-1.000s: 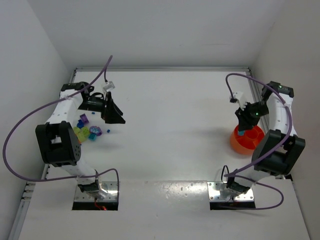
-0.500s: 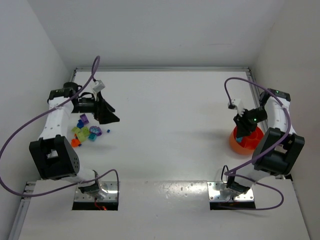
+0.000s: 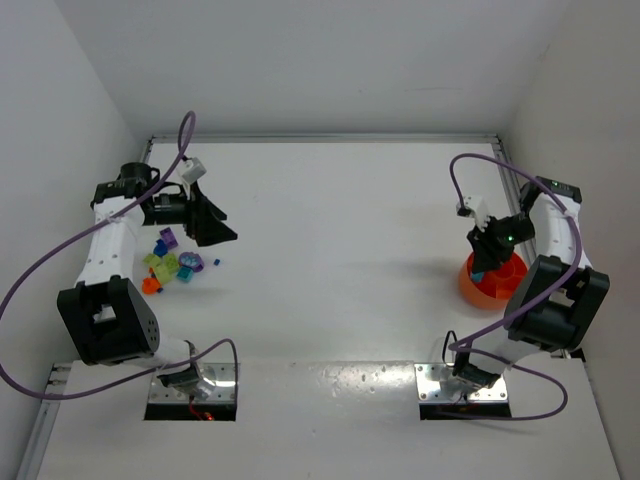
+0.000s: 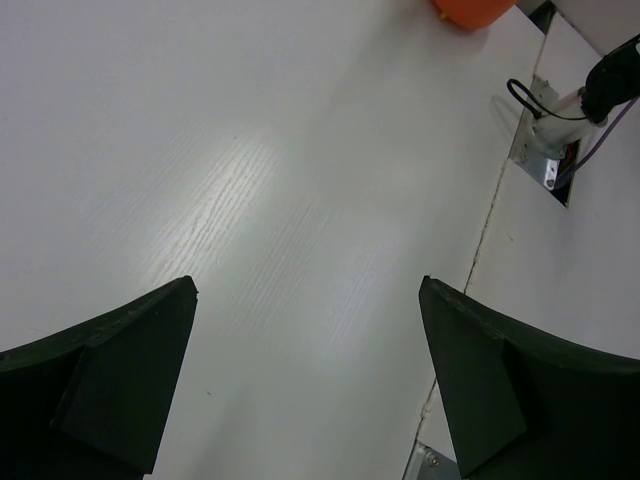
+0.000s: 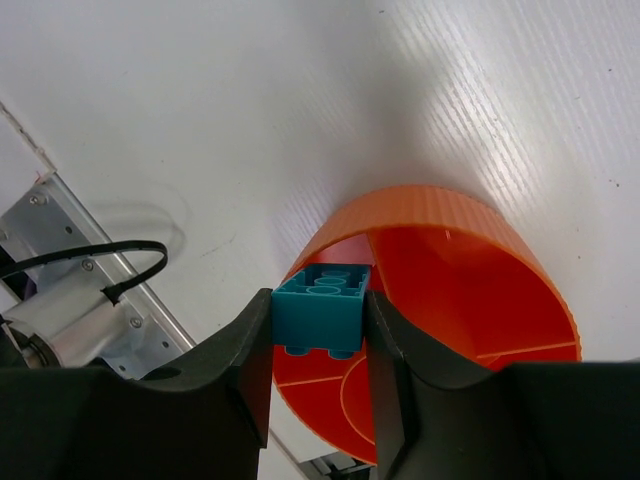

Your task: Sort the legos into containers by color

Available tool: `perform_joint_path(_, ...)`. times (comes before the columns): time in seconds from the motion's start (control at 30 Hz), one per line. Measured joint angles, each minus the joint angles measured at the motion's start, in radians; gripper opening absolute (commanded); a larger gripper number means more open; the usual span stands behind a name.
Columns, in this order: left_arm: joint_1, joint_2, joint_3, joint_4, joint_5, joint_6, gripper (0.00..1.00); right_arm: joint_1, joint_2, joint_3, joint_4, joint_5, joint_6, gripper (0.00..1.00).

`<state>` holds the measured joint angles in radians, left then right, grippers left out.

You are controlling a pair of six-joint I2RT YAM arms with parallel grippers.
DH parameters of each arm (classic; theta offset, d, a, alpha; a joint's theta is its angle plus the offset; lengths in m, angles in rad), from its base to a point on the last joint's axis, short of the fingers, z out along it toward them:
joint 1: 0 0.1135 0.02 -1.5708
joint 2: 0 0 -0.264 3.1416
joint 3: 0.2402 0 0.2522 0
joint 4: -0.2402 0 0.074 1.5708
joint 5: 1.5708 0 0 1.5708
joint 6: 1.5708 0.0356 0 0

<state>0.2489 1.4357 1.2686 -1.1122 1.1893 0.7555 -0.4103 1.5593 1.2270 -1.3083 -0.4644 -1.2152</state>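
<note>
Right wrist view: you are holding a teal brick (image 5: 322, 305) over the left side of the orange bowl (image 5: 440, 215).

Your right gripper (image 5: 320, 335) is pinching the brick by its two sides, closed only as far as the brick allows. The brick is sitting right at the fingertips, just inside the bowl's edge rather than squarely above a compartment. As I judge it, you are doing this best by carrying it a little further inward, past the dividers (image 5: 520, 350), and lowering it close before letting go, so it is not bouncing out. Your left gripper (image 4: 310, 340) is standing wide open and empty. The remaining legos (image 3: 170, 262) are lying on the table (image 3: 330, 260) near it, back towards its wrist side.
</note>
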Motion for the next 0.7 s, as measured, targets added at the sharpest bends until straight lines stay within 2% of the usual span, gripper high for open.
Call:
perform_joint_path(0.33,0.008,0.0,0.0,0.012,0.0,-0.007,1.0,0.0,-0.049,-0.091,0.094,0.004,0.038,0.06)
perform_joint_path(0.63,0.015,0.0,0.0,0.03,0.0,-0.017,1.0,0.0,-0.05,-0.105,0.133,0.0,0.066,0.28)
perform_joint_path(0.67,0.017,0.0,0.0,0.03,0.0,-0.017,1.0,0.0,-0.05,-0.105,0.135,0.0,0.07,0.34)
perform_joint_path(0.7,0.018,0.0,0.0,0.031,0.0,-0.017,1.0,0.0,-0.05,-0.105,0.138,-0.001,0.074,0.37)
